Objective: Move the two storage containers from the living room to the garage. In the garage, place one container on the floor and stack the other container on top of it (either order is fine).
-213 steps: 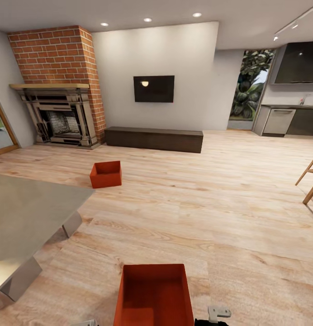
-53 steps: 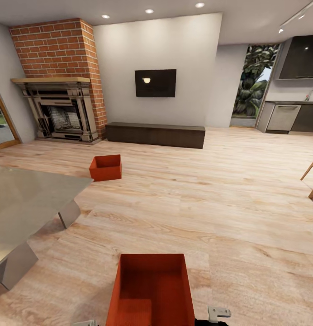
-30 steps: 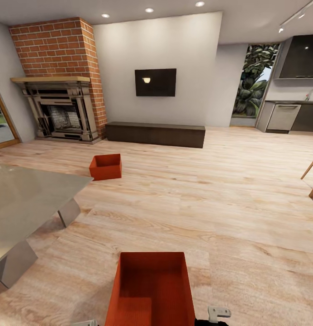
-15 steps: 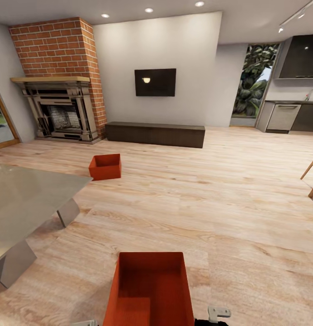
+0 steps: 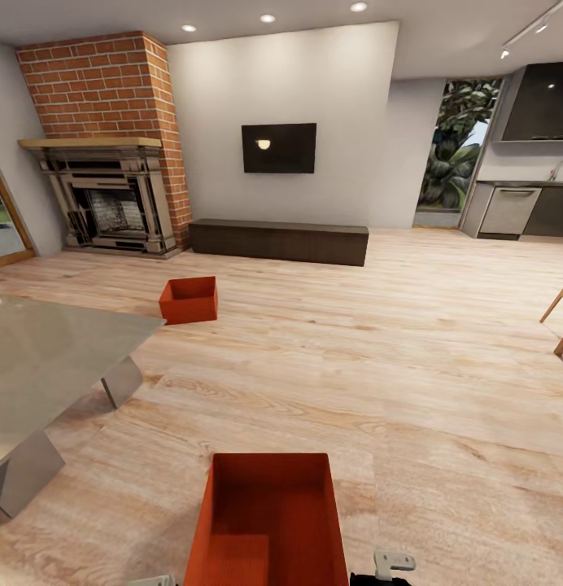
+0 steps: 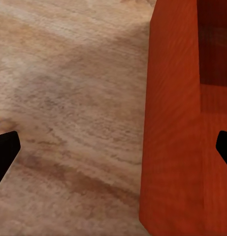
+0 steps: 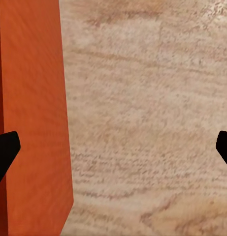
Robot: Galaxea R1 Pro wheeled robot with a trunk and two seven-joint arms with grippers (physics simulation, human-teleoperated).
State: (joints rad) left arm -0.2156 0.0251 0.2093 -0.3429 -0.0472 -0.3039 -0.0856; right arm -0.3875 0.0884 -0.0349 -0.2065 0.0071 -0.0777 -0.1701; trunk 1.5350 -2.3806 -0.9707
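One red-orange storage container (image 5: 269, 521) sits on the light wood planks right in front of me, open top up and empty. The second container (image 5: 189, 299) stands farther off on the living room floor, toward the fireplace. My left gripper (image 6: 113, 152) is open, its black fingertips spread wide with the near container's left wall (image 6: 172, 118) between them. My right gripper (image 7: 113, 150) is open too, spread across the right wall (image 7: 34, 113). Grey parts of both wrists peek in beside the near container.
A low glass table (image 5: 45, 358) with metal legs stands at my left. The brick fireplace (image 5: 111, 138), a dark low bench (image 5: 279, 241) and the wall TV (image 5: 279, 148) line the far wall. Wooden chair legs (image 5: 562, 317) show at the right, with a kitchen (image 5: 517, 212) beyond.
Since seven seconds ago the view has shifted a little with the camera. Over the last second the near container's lower left corner has edged leftward. The far container stays put.
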